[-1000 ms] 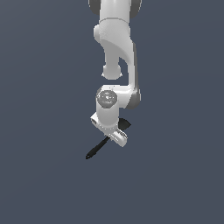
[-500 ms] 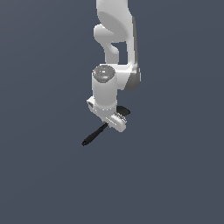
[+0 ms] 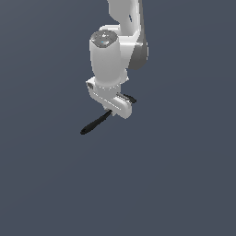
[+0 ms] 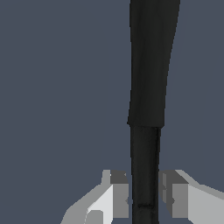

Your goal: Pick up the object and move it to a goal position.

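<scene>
Gripper (image 4: 144, 199) closed down on the black spatula (image 3: 96, 124), fingers (image 4: 118, 194) flanking the thin handle with at most a hairline gap; the handle juts out past the fingertips. Judged risk: the narrow, off-centre hold could let the spatula pivot or slip during transport. Spatula head partly hidden behind the hand in the exterior view; no goal marker visible.

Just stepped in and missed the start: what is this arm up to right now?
A white Panda arm's gripper has its jaws closed on the thin handle of a small all-black spatula. In the exterior view the spatula pokes out on both sides of the gripper, its long end slanting down toward that view's left. No goal marker is visible, so how far it has to go cannot be told.
</scene>
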Available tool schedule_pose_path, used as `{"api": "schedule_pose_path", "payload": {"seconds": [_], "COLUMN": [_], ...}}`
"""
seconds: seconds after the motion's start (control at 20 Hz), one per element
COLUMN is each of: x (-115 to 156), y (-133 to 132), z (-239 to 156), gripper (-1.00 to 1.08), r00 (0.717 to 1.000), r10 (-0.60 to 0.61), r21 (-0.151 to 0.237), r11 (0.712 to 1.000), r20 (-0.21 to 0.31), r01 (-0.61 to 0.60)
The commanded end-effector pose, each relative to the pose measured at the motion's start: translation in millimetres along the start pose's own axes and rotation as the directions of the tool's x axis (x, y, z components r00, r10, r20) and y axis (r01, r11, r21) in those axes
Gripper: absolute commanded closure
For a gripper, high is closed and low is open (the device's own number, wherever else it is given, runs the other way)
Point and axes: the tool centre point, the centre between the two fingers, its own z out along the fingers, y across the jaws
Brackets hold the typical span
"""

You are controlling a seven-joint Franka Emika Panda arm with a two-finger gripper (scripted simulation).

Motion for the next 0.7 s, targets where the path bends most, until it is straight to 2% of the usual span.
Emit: {"api": "schedule_pose_path", "payload": {"seconds": [0.0,0.65], "x": [-6.3,-32.8], "y": [9.1,47.1], "z": [-23.4,-124.4], "gripper": [1.08,1.08], "r00": [1.000,1.000], "r10": [0.000,0.000], "r21": [0.001,-0.001], "r11": [1.000,1.000], "r20": [-0.001,-0.004], "r01": [0.000,0.000]}}
